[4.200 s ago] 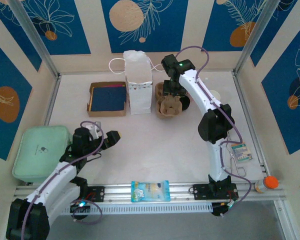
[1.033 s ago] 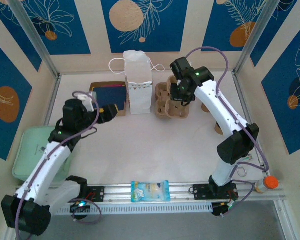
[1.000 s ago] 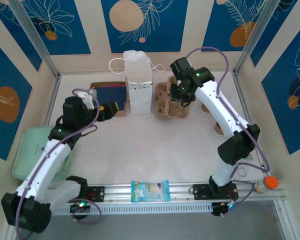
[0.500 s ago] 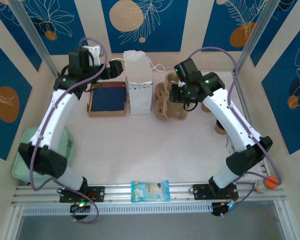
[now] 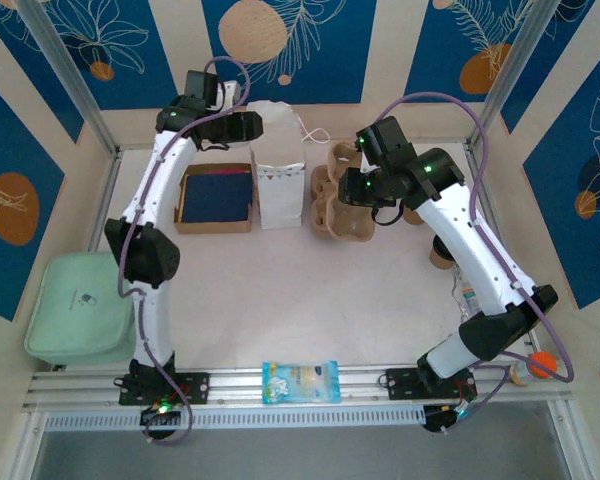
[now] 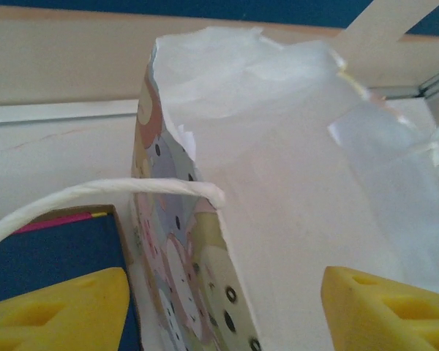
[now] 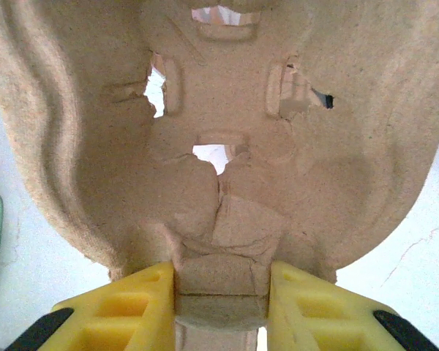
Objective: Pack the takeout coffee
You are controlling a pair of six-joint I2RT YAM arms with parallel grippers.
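We saw the right gripper (image 7: 221,289) pinching a tab of the pulp carrier (image 7: 227,146), the left gripper (image 6: 223,292) spread wide at the paper bag (image 6: 300,190)

This looks like a robotics lab's test cell, not a café. A white left arm (image 5: 148,205) and right arm (image 5: 475,240) are bolted to an aluminium rail (image 5: 380,378) along the near edge of a white desk (image 5: 310,300). Metal posts (image 5: 70,75) and blue leaf-print panels (image 5: 330,60) box it in.
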